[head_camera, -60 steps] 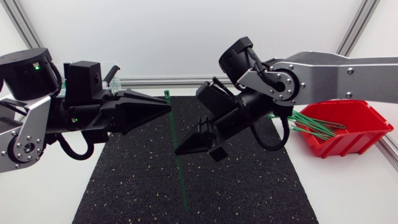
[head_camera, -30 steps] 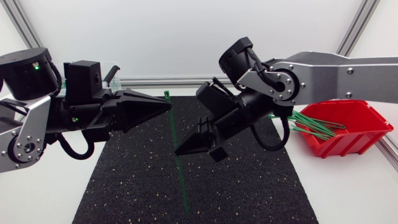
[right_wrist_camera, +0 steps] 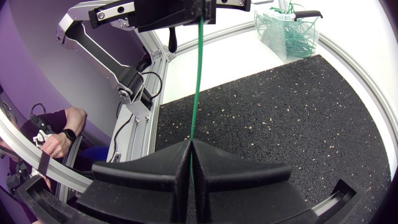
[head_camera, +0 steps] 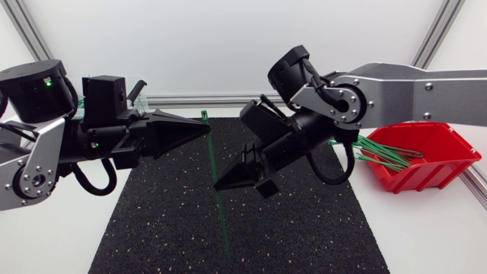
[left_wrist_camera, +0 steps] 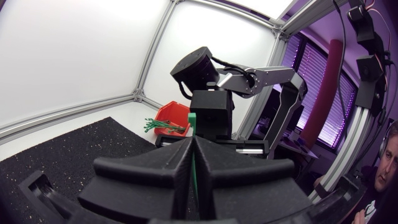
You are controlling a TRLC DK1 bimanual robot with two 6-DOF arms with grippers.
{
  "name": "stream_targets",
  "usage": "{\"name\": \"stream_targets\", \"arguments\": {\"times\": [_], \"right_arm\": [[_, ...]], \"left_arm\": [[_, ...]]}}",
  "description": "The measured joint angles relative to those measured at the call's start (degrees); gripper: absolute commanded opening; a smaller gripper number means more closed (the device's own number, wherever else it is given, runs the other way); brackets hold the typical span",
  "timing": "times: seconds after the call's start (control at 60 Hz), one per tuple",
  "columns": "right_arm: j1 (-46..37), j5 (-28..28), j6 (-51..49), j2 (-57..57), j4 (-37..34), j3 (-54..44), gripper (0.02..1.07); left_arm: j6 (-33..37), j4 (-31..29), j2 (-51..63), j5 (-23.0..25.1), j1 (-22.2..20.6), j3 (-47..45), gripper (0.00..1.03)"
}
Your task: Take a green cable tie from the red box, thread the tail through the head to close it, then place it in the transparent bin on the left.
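Both grippers clamp one green cable tie (right_wrist_camera: 196, 81). The left gripper (head_camera: 207, 128) has its fingers shut just under the tie's head, and the right gripper (head_camera: 218, 185) pinches it lower down, with the tail trailing past its fingertips. The left arm mostly hides the clear bin (right_wrist_camera: 287, 32).
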Motion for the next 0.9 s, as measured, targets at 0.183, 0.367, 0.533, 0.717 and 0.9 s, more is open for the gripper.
{"name": "stream_targets", "arguments": {"times": [0.183, 0.367, 0.533, 0.717, 0.9], "right_arm": [[0.22, -0.02, -0.26, -0.02, 0.00, 0.00, 0.20], [0.26, 0.98, -1.55, -2.19, -0.04, -1.27, 0.46], [-0.20, 5.35, -3.28, -7.72, 0.00, -4.02, 0.64], [-0.94, 11.80, -6.32, -11.82, 1.25, -6.34, 0.75], [-0.46, 18.49, -7.10, -13.46, 1.25, -8.11, 0.91]], "left_arm": [[-2.91, -0.07, 0.00, -0.20, 0.15, 0.02, 0.03], [-5.64, -2.73, 0.39, -0.11, 2.12, 2.36, 0.03], [-6.38, -8.63, 0.37, 0.02, 3.87, 6.12, 0.03], [-6.43, -11.76, -0.57, 0.02, 3.93, 7.08, 0.03], [-6.38, -12.26, -1.97, -1.84, 6.03, 7.08, 0.03]]}}
